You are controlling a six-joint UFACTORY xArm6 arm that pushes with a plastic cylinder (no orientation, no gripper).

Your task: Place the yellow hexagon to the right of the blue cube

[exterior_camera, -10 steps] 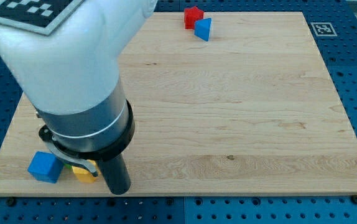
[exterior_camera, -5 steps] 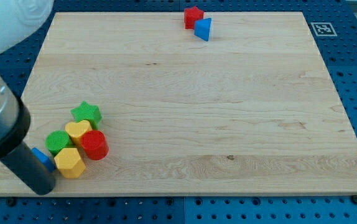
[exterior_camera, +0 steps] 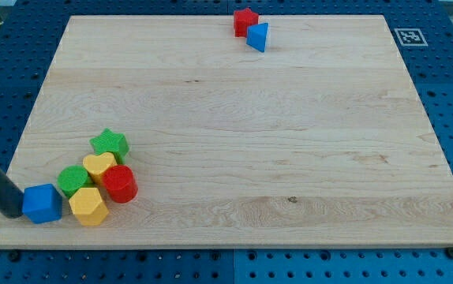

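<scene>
The blue cube sits at the board's bottom left corner. The yellow hexagon lies just to its right, close to or touching it. My tip is at the cube's left side, right against it, with the dark rod rising off the view's left edge.
A green cylinder, yellow heart, red cylinder and green star cluster above the hexagon. A red block and a blue triangular block sit at the top. The board's left edge is close to my tip.
The arm has swung away to the left, uncovering the cluster of blocks. The rod has moved left and the blue cube, partly hidden before, now shows fully beside the hexagon.
</scene>
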